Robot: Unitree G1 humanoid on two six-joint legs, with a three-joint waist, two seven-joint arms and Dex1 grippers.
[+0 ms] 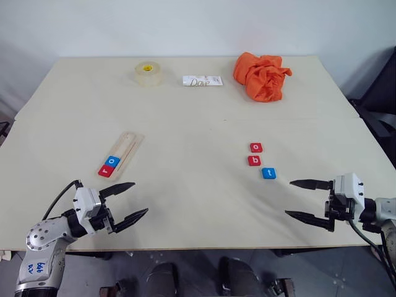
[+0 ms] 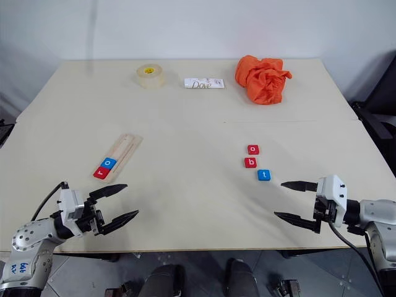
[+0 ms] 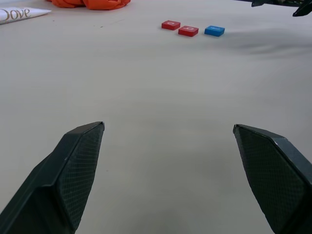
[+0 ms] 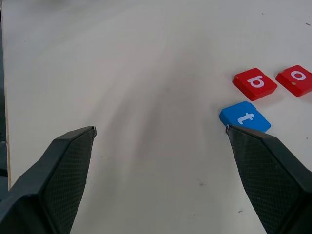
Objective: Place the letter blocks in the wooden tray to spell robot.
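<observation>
The wooden tray (image 1: 125, 148) lies slanted on the left of the table. A red r block (image 1: 106, 171) and a blue o block (image 1: 113, 161) sit in its near end. On the right lie a red o block (image 1: 256, 147), a red b block (image 1: 254, 161) and a blue t block (image 1: 268, 173), loose on the table. My left gripper (image 1: 133, 199) hovers open near the front edge, just in front of the tray's near end. My right gripper (image 1: 297, 198) is open at the front right, a short way from the t block (image 4: 244, 117). Nothing is held.
A roll of tape (image 1: 148, 73), a white Dove packet (image 1: 202, 80) and a crumpled orange cloth (image 1: 261, 75) lie along the far side. The table (image 1: 198, 204) has wide bare room in the middle. Its front edge runs just below both grippers.
</observation>
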